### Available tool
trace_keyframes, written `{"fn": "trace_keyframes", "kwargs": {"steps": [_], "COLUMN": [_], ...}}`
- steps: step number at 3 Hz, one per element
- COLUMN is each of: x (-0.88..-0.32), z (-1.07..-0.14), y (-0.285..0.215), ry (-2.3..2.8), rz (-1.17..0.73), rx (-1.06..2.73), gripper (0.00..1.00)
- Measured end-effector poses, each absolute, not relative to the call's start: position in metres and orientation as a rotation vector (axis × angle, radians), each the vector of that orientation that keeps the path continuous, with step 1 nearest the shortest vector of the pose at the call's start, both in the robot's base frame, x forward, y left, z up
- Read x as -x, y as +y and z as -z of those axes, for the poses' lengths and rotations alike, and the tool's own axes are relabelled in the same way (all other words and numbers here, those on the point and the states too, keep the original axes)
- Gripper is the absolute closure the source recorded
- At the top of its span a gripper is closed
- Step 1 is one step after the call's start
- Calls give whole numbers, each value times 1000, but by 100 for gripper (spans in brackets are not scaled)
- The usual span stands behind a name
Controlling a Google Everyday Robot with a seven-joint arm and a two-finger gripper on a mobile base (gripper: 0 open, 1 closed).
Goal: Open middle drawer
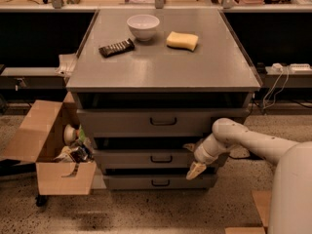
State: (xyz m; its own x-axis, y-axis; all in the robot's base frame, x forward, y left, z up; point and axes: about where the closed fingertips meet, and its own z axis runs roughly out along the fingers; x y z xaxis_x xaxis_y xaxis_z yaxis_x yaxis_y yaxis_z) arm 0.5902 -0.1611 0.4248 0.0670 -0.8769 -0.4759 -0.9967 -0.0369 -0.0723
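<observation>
The grey cabinet (161, 67) has three drawers stacked in its front. The middle drawer (126, 159) is the mid-sized grey front with a small dark loop handle (161, 158) at its centre, and it is shut. My gripper (193, 158) is at the right part of that drawer front, to the right of the handle. Its fingers are open: one tip (189, 146) is above the drawer's top edge and the cream one (196, 170) is below it. My white arm (253, 145) reaches in from the right.
A taller top drawer (146, 122) and a shorter bottom drawer (156, 182) flank the middle one. On the cabinet top are a white bowl (143, 26), a yellow sponge (182, 40) and a dark packet (116, 48). An open cardboard box (48, 150) on wheels stands at the left.
</observation>
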Motion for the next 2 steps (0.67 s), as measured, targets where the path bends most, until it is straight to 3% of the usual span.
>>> {"fn": "trace_keyframes", "kwargs": {"steps": [2], "x": [-568], "z": [-425], "y": [-156], "ry": [1865], "rz": [-467], "rx": [1967], "gripper": [73]}}
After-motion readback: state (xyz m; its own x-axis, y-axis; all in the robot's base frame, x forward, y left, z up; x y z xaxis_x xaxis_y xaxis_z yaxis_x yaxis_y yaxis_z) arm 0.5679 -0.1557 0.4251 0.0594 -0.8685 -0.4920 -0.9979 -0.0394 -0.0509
